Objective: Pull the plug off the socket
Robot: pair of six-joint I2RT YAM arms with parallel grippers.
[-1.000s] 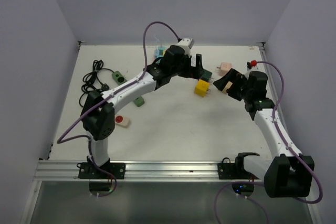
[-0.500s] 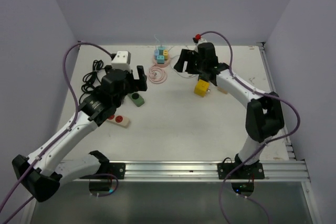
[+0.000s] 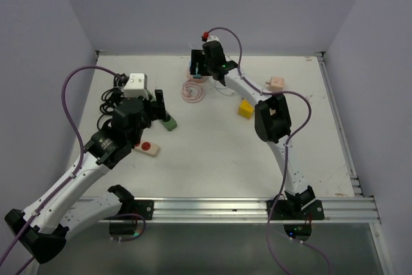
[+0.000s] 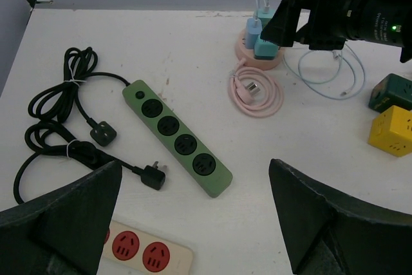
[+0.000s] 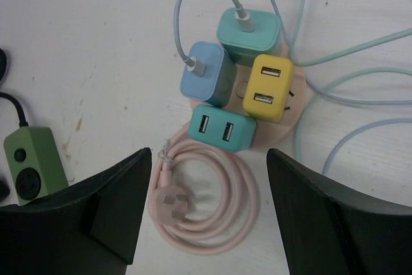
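A round pink socket (image 5: 293, 123) stands at the back of the table with several plugs in it: a teal charger (image 5: 248, 33), a blue charger (image 5: 206, 72), a yellow USB plug (image 5: 270, 88) and a teal USB plug (image 5: 224, 128). My right gripper (image 5: 209, 223) is open and hovers right above them, holding nothing; in the top view it (image 3: 198, 64) hides most of the socket. My left gripper (image 4: 193, 223) is open and empty, above the near end of a green power strip (image 4: 177, 136); the top view shows this gripper (image 3: 156, 109) at the left.
A pink coiled cable (image 5: 206, 198) lies just in front of the socket. Black cables (image 4: 58, 127) lie far left, and a white strip with red sockets (image 4: 138, 249) under my left gripper. A yellow cube (image 3: 246, 109), a dark green cube (image 4: 393, 91) and a pink block (image 3: 277, 82) lie right.
My right gripper has swung left and back, from beside the yellow cube to over the round socket. My left arm has pulled back to the left, over the green strip.
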